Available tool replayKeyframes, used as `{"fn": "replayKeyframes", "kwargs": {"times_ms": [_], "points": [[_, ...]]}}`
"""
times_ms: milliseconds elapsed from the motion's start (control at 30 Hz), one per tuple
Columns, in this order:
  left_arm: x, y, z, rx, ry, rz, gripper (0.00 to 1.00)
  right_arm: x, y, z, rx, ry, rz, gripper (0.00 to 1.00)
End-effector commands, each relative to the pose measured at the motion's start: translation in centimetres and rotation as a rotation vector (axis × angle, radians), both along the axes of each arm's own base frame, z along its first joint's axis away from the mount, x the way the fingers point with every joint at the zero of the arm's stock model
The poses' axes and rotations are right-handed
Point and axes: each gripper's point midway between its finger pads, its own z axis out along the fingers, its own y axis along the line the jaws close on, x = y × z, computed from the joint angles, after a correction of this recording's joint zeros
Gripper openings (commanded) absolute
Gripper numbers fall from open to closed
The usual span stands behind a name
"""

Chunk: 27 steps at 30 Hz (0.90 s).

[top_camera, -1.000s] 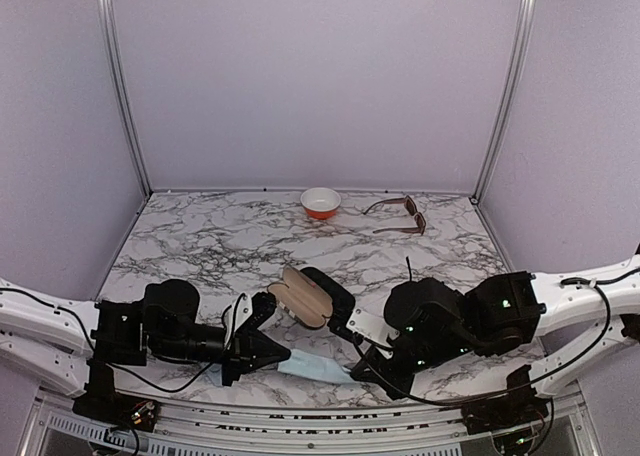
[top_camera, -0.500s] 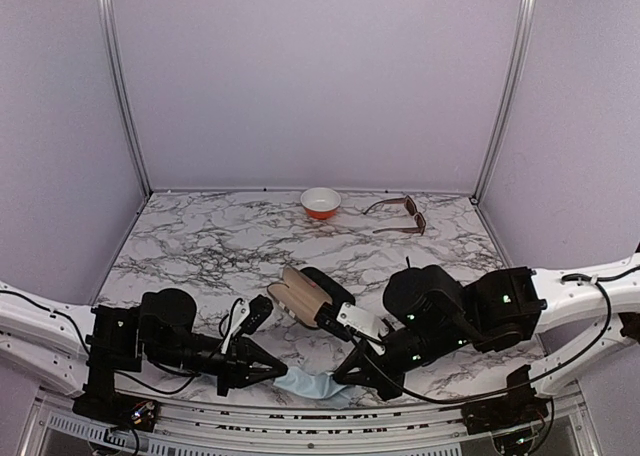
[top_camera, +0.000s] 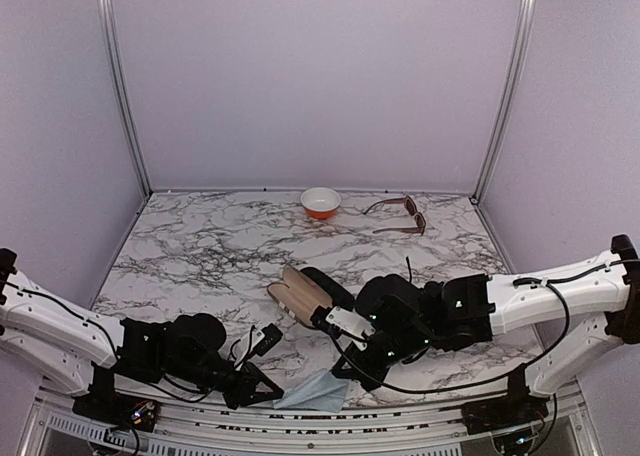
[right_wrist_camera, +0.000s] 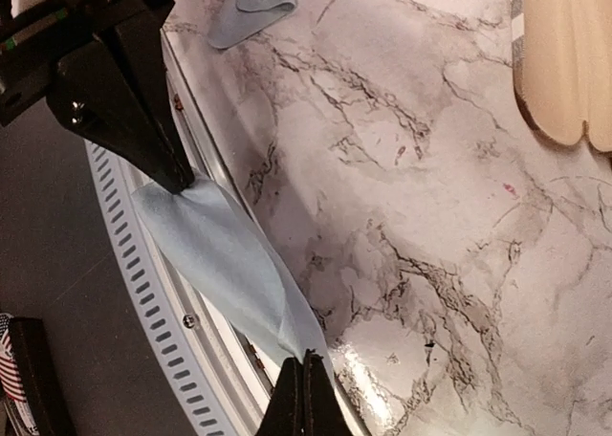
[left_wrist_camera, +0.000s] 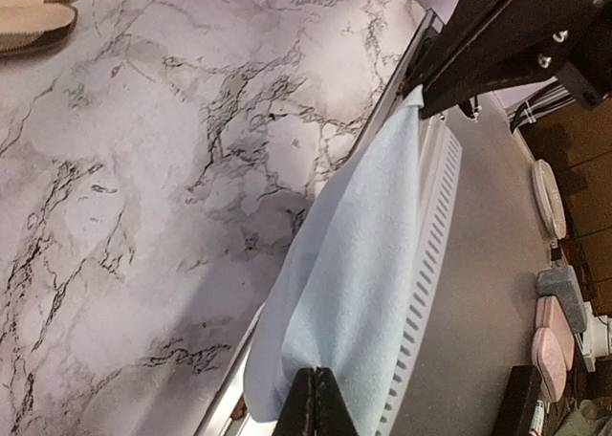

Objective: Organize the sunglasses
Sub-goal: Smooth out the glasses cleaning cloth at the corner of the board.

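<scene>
The brown sunglasses [top_camera: 401, 216] lie unfolded at the back right of the table, far from both arms. The small black pair is not visible. A light blue cloth [top_camera: 315, 389] hangs stretched over the table's near edge between my two grippers. My left gripper [top_camera: 272, 394] is shut on one corner of the cloth [left_wrist_camera: 363, 264], as the left wrist view [left_wrist_camera: 316, 400] shows. My right gripper [top_camera: 340, 369] is shut on the opposite corner [right_wrist_camera: 225, 259], as the right wrist view [right_wrist_camera: 304, 383] shows.
An open case with tan lining [top_camera: 300, 291] lies mid-table beside a black case part [top_camera: 332, 287]. A red-and-white bowl [top_camera: 320, 202] stands at the back centre. The metal rail [right_wrist_camera: 143, 293] of the near edge runs under the cloth. Another bit of light blue cloth [right_wrist_camera: 251, 6] lies on the table.
The left gripper moved toward the near edge with the cloth held between both grippers. The left arm dropped lower and the right arm swung left. The cloth now hangs over the rail.
</scene>
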Motion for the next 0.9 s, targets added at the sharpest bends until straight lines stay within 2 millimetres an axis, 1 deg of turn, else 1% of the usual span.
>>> {"fn": "replayKeyframes", "kwargs": {"times_ms": [0,67,200,367,500,567,600,767,800,867], "points": [[1.0,-0.6,-1.1,0.005,0.056,0.030,0.00,1.2,0.9,-0.2,0.026,-0.001,0.002,0.00],[1.7,-0.9,-1.9,0.025,0.081,0.043,0.00,1.7,0.8,-0.9,0.010,0.001,0.005,0.00],[3.3,-1.5,-2.4,0.040,0.090,0.076,0.00,2.4,0.6,-2.2,-0.027,-0.006,0.016,0.00],[6.6,-1.1,-1.9,0.026,0.079,0.158,0.00,4.4,0.3,-3.3,-0.068,-0.044,-0.004,0.00],[8.5,-1.0,-1.3,0.021,0.040,0.181,0.00,6.4,-0.3,-4.0,-0.095,-0.067,-0.036,0.00],[9.4,-1.1,-1.3,0.031,0.030,0.184,0.07,7.3,-0.6,-4.2,-0.095,-0.074,-0.050,0.00],[9.7,-1.2,-1.4,0.035,0.029,0.188,0.14,7.8,-0.6,-4.2,-0.094,-0.078,-0.056,0.00],[11.2,-1.7,-1.5,0.039,0.028,0.205,0.39,9.4,-0.6,-4.2,-0.085,-0.100,-0.057,0.00],[11.5,-1.8,-1.4,0.037,0.025,0.210,0.44,9.7,-0.6,-4.2,-0.084,-0.104,-0.058,0.00],[11.8,-1.8,-1.1,0.031,0.009,0.209,0.47,10.0,-0.4,-4.1,-0.081,-0.108,-0.058,0.00]]}}
